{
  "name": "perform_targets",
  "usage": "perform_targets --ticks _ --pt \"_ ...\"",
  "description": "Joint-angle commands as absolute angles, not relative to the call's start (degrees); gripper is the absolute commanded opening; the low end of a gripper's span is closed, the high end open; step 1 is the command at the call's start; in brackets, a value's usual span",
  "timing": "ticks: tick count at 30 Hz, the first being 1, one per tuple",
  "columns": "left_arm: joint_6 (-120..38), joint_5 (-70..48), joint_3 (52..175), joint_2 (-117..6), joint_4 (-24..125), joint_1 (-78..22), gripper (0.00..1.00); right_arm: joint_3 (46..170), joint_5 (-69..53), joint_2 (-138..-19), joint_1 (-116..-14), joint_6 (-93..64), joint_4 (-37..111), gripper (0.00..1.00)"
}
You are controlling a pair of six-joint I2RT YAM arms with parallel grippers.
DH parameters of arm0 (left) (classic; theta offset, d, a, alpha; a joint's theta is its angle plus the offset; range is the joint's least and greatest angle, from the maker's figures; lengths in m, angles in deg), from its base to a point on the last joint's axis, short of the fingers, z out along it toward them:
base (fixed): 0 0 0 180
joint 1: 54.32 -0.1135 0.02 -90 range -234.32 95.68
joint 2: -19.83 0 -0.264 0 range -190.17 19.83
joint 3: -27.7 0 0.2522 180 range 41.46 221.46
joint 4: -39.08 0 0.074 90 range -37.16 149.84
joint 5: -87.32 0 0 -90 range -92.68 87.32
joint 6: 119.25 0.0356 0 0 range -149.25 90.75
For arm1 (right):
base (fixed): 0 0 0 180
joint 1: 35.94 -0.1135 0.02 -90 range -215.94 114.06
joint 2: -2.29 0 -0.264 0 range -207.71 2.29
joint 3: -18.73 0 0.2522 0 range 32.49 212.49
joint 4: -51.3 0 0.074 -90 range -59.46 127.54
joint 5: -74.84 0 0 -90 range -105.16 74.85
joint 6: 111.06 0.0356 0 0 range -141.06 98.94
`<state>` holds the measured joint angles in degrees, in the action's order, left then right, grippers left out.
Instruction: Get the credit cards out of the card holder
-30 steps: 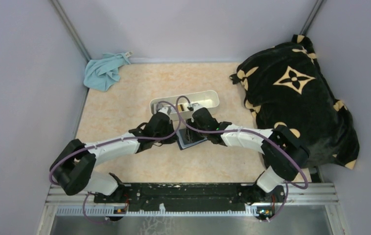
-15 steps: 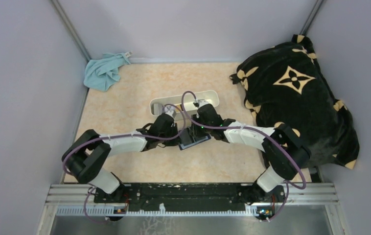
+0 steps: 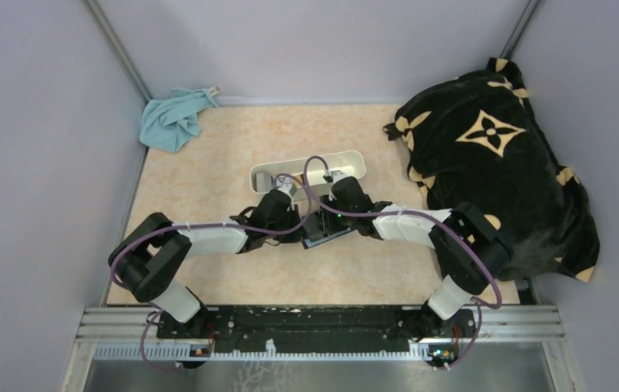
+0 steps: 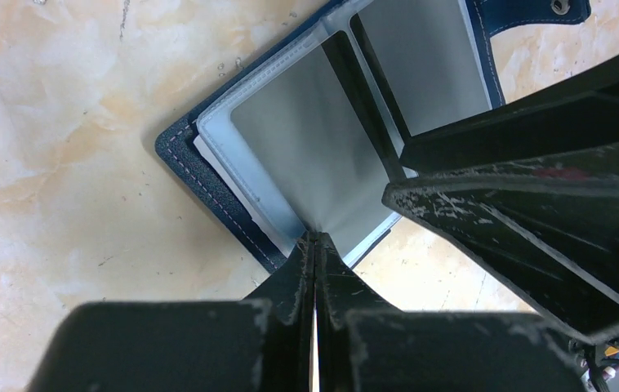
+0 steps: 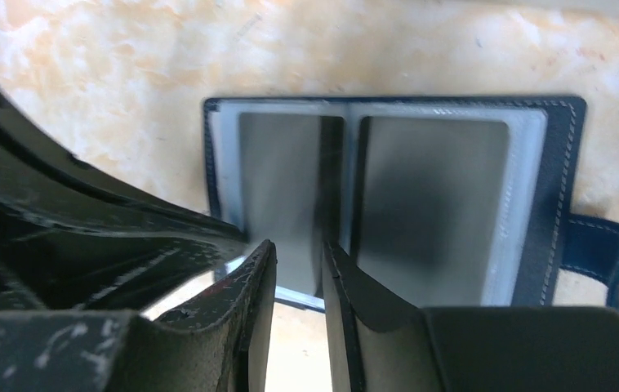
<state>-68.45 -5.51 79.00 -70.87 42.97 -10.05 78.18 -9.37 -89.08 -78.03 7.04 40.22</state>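
The card holder (image 4: 208, 175) lies open on the table, dark navy outside with pale blue slots inside. It also shows in the right wrist view (image 5: 555, 188) and, mostly hidden by the grippers, in the top view (image 3: 332, 235). Grey credit cards (image 4: 306, 155) sit in its two inner pages; both show in the right wrist view (image 5: 433, 204). My left gripper (image 4: 316, 238) is shut, its tips touching the near edge of the inner page. My right gripper (image 5: 294, 253) stands narrowly open over the holder's near edge, with nothing seen between its fingers. Both grippers meet over the holder.
A long white tray (image 3: 267, 172) stands just behind the holder. A blue cloth (image 3: 174, 118) lies at the back left corner. A black and gold cushion (image 3: 494, 155) fills the right side. The snap tab (image 5: 604, 249) sticks out from the holder.
The left arm's elbow has drawn in and its gripper has reached further onto the holder. The right wrist has shifted slightly to the right. The holder has slid slightly to the right.
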Motion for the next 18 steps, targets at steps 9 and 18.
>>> perform_targets --ticks 9,18 --pt "-67.2 -4.7 76.2 -73.0 46.0 -11.6 0.00 74.5 -8.2 -91.2 -74.6 5.6 44.6 0.33" --pt "-67.0 -4.6 74.0 -70.4 46.5 -13.0 0.00 72.6 -6.5 -94.8 -72.6 5.4 47.9 0.36"
